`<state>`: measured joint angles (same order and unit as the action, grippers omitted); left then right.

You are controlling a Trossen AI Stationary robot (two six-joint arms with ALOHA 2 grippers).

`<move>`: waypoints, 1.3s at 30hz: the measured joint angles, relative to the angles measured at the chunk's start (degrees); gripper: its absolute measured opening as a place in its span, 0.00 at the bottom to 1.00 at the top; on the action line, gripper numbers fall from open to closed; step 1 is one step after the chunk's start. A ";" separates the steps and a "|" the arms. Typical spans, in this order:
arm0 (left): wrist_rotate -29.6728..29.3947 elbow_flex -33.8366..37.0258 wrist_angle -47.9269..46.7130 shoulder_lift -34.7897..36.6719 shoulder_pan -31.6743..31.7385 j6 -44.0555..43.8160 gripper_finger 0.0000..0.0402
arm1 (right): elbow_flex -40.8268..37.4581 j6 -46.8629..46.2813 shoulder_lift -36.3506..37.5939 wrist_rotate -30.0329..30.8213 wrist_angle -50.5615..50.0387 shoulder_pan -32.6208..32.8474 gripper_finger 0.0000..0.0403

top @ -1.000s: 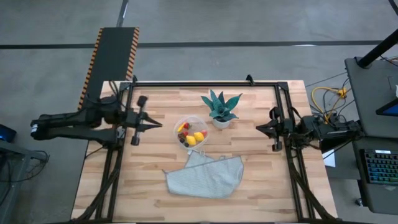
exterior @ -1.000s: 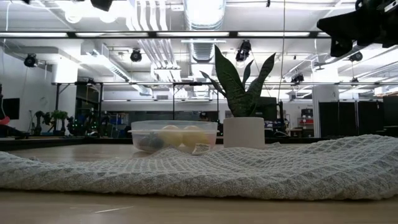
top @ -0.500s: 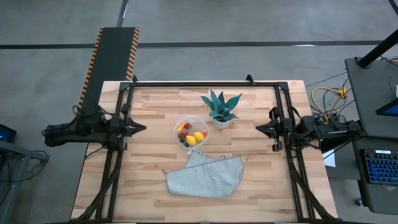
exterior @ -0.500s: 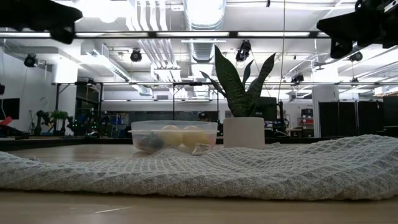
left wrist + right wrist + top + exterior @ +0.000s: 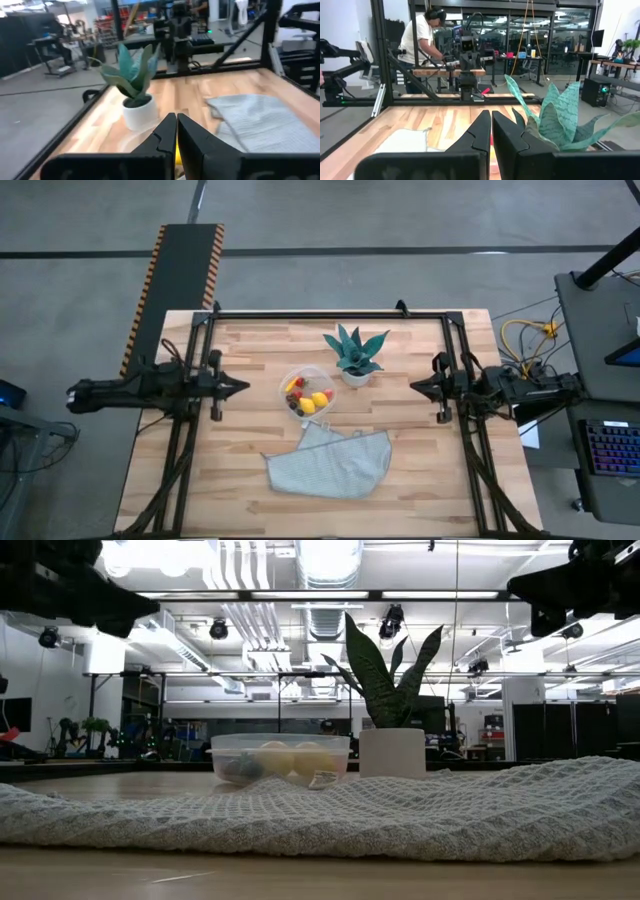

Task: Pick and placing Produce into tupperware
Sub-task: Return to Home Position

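The clear round tupperware (image 5: 306,391) (image 5: 280,760) stands mid-table on its flat bottom. The produce (image 5: 308,397) lies inside it: yellow ovals, red pieces and a dark one. My left gripper (image 5: 243,386) (image 5: 176,126) is shut, held level above the table's left side, pointing at the tupperware from a short way off. My right gripper (image 5: 413,386) (image 5: 491,124) is shut too, level above the right side, pointing toward the tupperware. Neither holds anything. In the left wrist view the fingers hide most of the tupperware.
A teal potted plant (image 5: 353,352) (image 5: 390,690) stands just far-right of the tupperware. A grey cloth (image 5: 330,462) (image 5: 400,810) lies spread near the front edge. A black frame (image 5: 330,312) rims the table. A person (image 5: 427,42) works at a bench beyond it.
My left gripper has drawn back toward the table's left edge and sunk, coming level; in the low view it has come down into sight at the upper left. It has stayed shut. The tupperware, plant and cloth have not moved.
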<state>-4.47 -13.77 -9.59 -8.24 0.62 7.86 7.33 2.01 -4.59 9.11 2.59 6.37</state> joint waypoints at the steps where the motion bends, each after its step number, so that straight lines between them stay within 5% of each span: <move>1: -0.20 0.53 0.32 0.31 0.00 0.06 0.00 | 0.00 -0.04 -0.13 -0.02 0.11 0.00 0.02; 8: 0.32 5.80 3.33 6.97 0.00 -0.02 0.00 | 0.00 -0.05 -0.05 -0.05 -0.30 0.00 0.02; 20: -0.76 12.92 10.99 6.77 0.00 -1.85 0.00 | 0.00 -0.03 -0.09 -0.03 -0.68 0.00 0.02; 39: -0.59 13.33 11.57 6.19 0.00 -3.00 0.00 | -0.86 0.82 -6.29 1.00 -0.64 -0.02 0.02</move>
<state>-5.06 -0.45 1.98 -2.04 0.62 4.86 6.48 2.83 -10.88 10.11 1.95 6.35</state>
